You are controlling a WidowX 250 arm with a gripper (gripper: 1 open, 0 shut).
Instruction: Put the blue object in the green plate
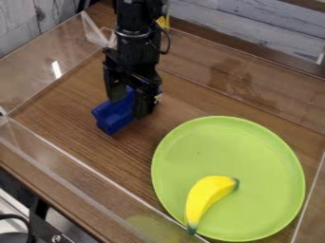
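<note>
The blue object (113,115) lies on the wooden table left of centre, its upper end hidden by the arm. My black gripper (132,101) stands upright right over that end, jaws open, the fingers (148,100) straddling the block's top; whether they touch it I cannot tell. The green plate (248,152) rests on the table to the lower right, apart from the block, with a yellow banana (210,199) lying in its front part.
Clear plastic walls (51,66) enclose the table on the left, front and back. Bare brown wood (216,81) stretches between the arm and the plate. A grey plank wall runs behind.
</note>
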